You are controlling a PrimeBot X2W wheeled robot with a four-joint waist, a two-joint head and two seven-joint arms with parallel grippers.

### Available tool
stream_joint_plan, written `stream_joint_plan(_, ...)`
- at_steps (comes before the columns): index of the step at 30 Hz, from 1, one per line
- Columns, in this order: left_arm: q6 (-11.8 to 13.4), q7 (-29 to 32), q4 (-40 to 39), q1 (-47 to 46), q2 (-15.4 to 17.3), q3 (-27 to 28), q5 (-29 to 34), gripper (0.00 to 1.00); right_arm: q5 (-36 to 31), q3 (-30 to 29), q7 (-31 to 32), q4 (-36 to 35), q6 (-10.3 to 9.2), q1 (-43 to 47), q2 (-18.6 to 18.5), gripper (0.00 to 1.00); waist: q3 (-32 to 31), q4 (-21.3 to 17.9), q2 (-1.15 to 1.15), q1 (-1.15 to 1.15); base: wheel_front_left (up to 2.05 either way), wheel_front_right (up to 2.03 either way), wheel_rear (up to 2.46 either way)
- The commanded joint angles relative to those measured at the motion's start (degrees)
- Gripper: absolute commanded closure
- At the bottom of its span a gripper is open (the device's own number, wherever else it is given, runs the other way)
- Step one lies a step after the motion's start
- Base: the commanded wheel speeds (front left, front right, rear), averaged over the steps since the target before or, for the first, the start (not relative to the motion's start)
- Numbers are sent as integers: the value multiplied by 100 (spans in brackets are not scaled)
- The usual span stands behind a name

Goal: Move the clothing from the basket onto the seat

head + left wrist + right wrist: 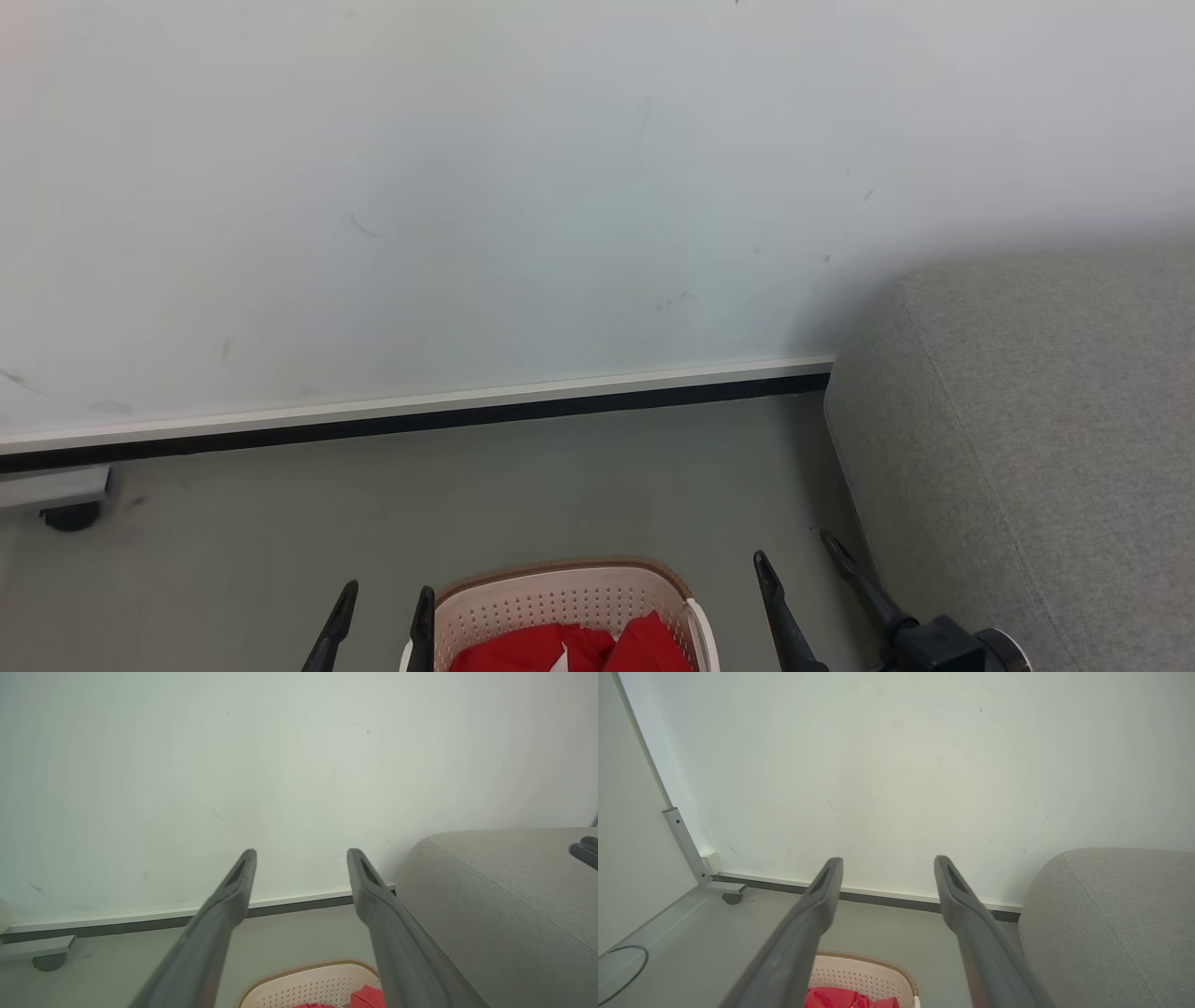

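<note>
The cream basket (560,597) with its brown rim stands on the floor at the bottom middle of the head view, holding red clothing (579,649) with a bit of white showing. The basket (308,984) and clothing (369,996) also peek in at the bottom of the left wrist view, and the basket (864,975) and clothing (840,997) in the right wrist view. My left gripper (385,599) is open at the basket's left side. My right gripper (798,551) is open between the basket and the grey seat (1027,448). Both are empty.
A pale wall with a white and black skirting (420,415) runs behind the basket. A caster and metal frame foot (65,499) stand at the far left. A white panel on a metal post (686,849) closes the left side; a cable (626,966) lies on the floor.
</note>
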Motion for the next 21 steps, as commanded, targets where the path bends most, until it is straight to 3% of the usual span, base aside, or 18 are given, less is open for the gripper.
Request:
stream_joint_plan(1,5,-30,6,82,8,8,-34,0,1,11,-10,-8,4,20,5,0,-9,3,0,0,0,0,0)
stream_joint_plan(21,-41,-30,91,135,8,34,-10,0,28,22,-10,-101,4,-17,-2,0,96,-34,0,0,0,0,0)
